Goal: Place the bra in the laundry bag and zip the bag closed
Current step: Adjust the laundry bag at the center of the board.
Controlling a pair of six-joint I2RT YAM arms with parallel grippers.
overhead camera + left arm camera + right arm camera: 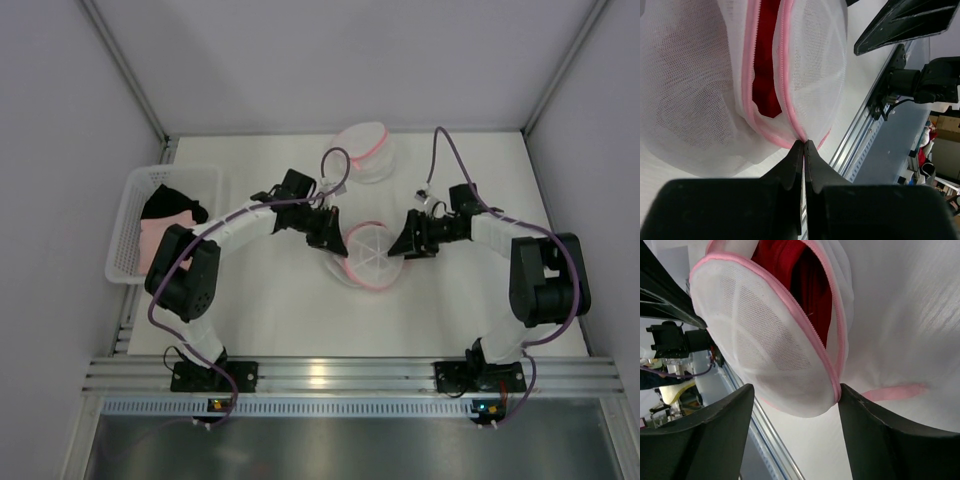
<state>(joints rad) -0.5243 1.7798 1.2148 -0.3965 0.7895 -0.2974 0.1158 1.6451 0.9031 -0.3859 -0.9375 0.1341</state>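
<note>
Laundry bag (368, 255): round white mesh, pink-edged.

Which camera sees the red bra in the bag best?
The right wrist view: the bra shows widest there, inside the open bag. The left wrist view shows only a narrower red strip of it in the bag's gap. From the top, the bag shows, but the bra is too small to make out.
</note>
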